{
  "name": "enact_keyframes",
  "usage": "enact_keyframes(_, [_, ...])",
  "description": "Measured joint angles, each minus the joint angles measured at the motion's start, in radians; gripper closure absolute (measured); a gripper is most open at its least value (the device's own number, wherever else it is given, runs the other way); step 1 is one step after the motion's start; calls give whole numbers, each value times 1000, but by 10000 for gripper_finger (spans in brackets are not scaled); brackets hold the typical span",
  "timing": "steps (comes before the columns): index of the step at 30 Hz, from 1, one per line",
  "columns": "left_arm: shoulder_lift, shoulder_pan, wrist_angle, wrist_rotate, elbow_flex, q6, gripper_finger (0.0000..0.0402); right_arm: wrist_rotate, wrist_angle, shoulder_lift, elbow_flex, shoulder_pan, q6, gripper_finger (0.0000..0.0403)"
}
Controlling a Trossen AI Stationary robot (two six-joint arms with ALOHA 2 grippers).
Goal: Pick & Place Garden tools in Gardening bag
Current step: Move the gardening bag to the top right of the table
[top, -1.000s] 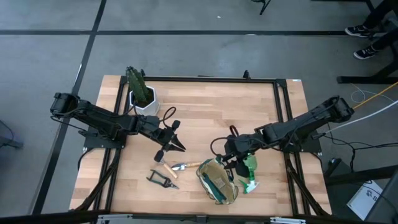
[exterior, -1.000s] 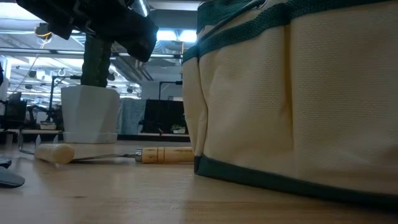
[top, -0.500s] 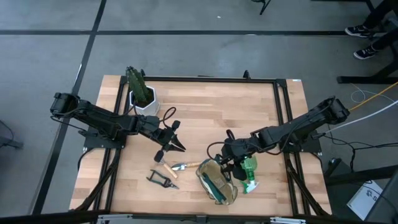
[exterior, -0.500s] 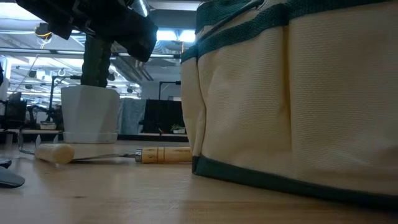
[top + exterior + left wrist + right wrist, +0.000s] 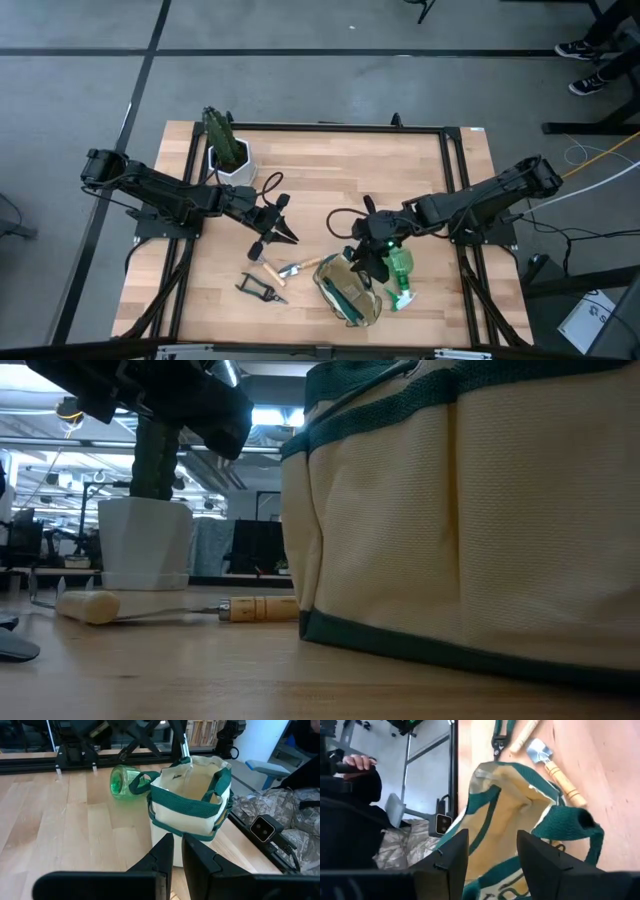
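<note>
The tan gardening bag (image 5: 350,292) with green trim stands on its base near the table's front edge, mouth up; it also shows in the low view (image 5: 470,520). My right gripper (image 5: 362,256) is open at the bag's far rim, over its mouth (image 5: 520,815). The green spray bottle (image 5: 400,274) lies on its side right of the bag. The trowel (image 5: 300,266), the rake (image 5: 262,272) and the black shears (image 5: 260,289) lie left of the bag. My left gripper (image 5: 281,233) is shut and empty above the table, just beyond the tools. My right gripper comes at the bag's far rim (image 5: 187,766) slanting down from the far right, its open fingers astride the rim by a green loop handle (image 5: 570,827). The spot where a finger meets the cloth is hidden by the bag's wall. The bag stays upright on the table.
A white pot with a green cactus-like plant (image 5: 228,150) stands at the far left. A black frame (image 5: 330,128) runs round the table top. Bare wood lies in the far middle. A person's hand (image 5: 357,761) shows beyond the table's edge.
My right gripper has moved toward the table's left edge along the bag's far rim. The bag's left side has shifted toward the table's left with it, while the bag stays upright.
</note>
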Motion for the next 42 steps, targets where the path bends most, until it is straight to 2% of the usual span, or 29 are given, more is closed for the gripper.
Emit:
enact_keyframes(8, [0,0,0,0,0,-10,370,114,-87,6,9,5,-8,233])
enact_keyframes(24, [0,0,-7,0,0,-26,370,113,-63,90,11,34,4,233])
enact_keyframes(31, [0,0,-7,2,0,-26,370,113,-72,104,11,34,-55,234])
enact_keyframes(35, [0,0,-7,2,0,-26,370,113,-91,99,11,34,-107,257])
enact_keyframes(42, [0,0,-7,3,0,-36,370,135,-122,97,10,33,-109,350])
